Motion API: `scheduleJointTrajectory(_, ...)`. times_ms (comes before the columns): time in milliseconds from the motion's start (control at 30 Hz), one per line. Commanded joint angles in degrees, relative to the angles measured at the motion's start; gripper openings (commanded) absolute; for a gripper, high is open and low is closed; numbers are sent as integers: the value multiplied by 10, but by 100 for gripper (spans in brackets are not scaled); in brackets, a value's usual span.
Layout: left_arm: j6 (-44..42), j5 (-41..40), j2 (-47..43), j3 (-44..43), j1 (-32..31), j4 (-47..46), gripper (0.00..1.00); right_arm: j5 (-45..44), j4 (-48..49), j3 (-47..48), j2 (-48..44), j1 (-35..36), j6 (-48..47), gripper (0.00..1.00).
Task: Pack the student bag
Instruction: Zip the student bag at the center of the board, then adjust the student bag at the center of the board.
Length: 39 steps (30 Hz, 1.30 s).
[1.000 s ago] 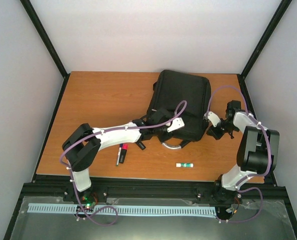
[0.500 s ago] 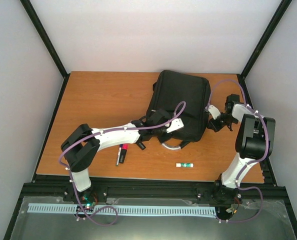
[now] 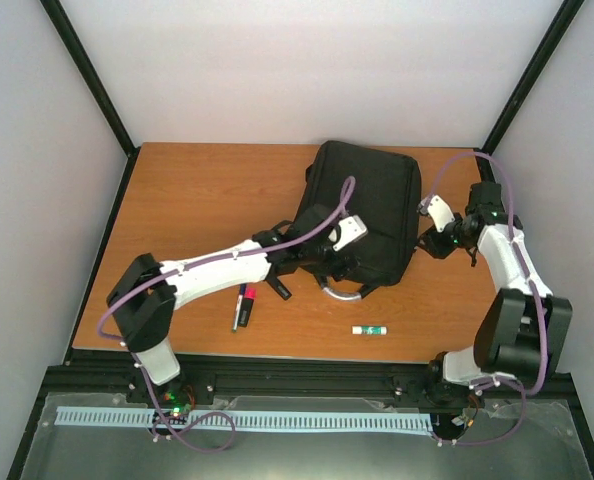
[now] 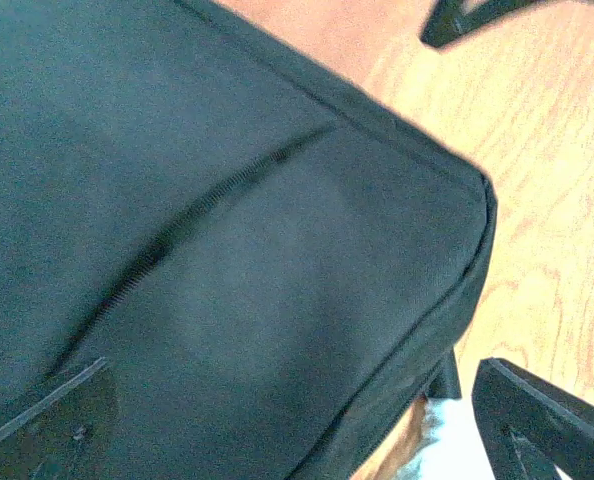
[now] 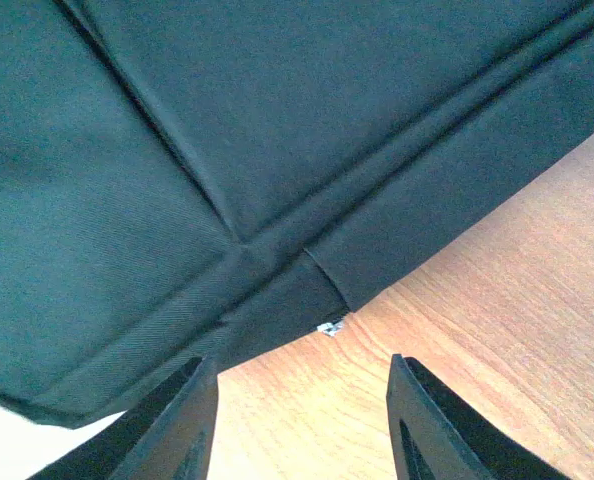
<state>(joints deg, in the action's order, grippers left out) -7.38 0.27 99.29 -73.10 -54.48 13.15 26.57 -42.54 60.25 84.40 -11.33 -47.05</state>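
Note:
The student bag (image 3: 365, 200), a large black backpack, lies flat at the middle back of the table, its grey loop handle (image 3: 341, 293) at the near end. My left gripper (image 3: 349, 262) hovers over the bag's near end. In the left wrist view it (image 4: 297, 445) stands wide open, with black fabric and a zip line (image 4: 177, 230) filling the space below. My right gripper (image 3: 429, 244) sits at the bag's right edge. It (image 5: 302, 430) is open over bare wood, just short of the bag's hem (image 5: 277, 300) and a small silver zip pull (image 5: 329, 327).
A red and black marker (image 3: 242, 305) and a small black item (image 3: 280, 290) lie on the wooden table (image 3: 197, 200) left of the handle. A white stick with a green band (image 3: 370, 329) lies near the front edge. Black frame posts stand at the back corners.
Both grippers went from shut to open. The left arm rose over the bag's near end. The right arm reached out and shifted back along the bag's right edge.

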Motion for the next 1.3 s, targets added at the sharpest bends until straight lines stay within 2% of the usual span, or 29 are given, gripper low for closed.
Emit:
scheduleJointTrajectory(0, 103, -82, -59, -38, 6, 6, 100, 52, -48, 2, -69, -3, 7, 51)
scheduleJointTrajectory(33, 117, -105, -63, -42, 11, 16, 100, 60, -55, 5, -84, -3, 9, 56)
scheduleJointTrajectory(67, 130, -129, -69, -43, 14, 25, 100, 66, -60, 7, -98, -3, 12, 66)
scheduleJointTrajectory(100, 139, -153, -76, -42, 18, 33, 100, 71, -62, 9, -111, -3, 15, 78)
scheduleJointTrajectory(133, 147, -172, -83, -37, 22, 35, 100, 75, -63, 11, -124, -2, 19, 95)
scheduleJointTrajectory(167, 158, -182, -92, -31, 30, 37, 100, 77, -63, 11, -135, -2, 22, 99)
scheduleJointTrajectory(300, 238, -164, -132, 16, 86, 37, 100, 43, -57, 10, -169, 27, 62, 100)
scheduleJointTrajectory(367, 259, -124, -166, 64, 115, 6, 100, 26, -61, 12, -175, 55, 78, 100)
scheduleJointTrajectory(433, 280, -117, -199, 107, 130, -16, 100, 2, -62, 17, -180, 98, 96, 100)
scheduleJointTrajectory(500, 320, -181, -215, 122, 134, 3, 100, -9, -54, 24, -181, 145, 99, 100)
scheduleJointTrajectory(567, 393, -279, -202, 101, 136, 86, 100, -7, -36, 42, -171, 185, 114, 100)
scheduleJointTrajectory(667, 422, -360, -125, 36, 138, 239, 100, 71, -32, 104, -122, 209, 120, 100)
scheduleJointTrajectory(700, 423, -368, -115, 33, 137, 259, 100, 96, -30, 124, -101, 210, 115, 100)
scheduleJointTrajectory(767, 391, -346, -132, 76, 138, 209, 100, 111, -8, 150, -61, 212, 124, 100)
scheduleJointTrajectory(833, 395, -336, -153, 115, 145, 177, 100, 111, 10, 170, -22, 214, 137, 100)
scheduleJointTrajectory(967, 401, -277, -149, 126, 168, 191, 100, 103, 32, 170, 32, 218, 164, 100)
scheduleJointTrajectory(1067, 390, -254, -136, 127, 170, 197, 100, 80, 93, 116, 14, 220, 201, 100)
scheduleJointTrajectory(1267, 381, -167, -122, 136, 169, 126, 100, 71, 145, 51, -28, 224, 178, 100)
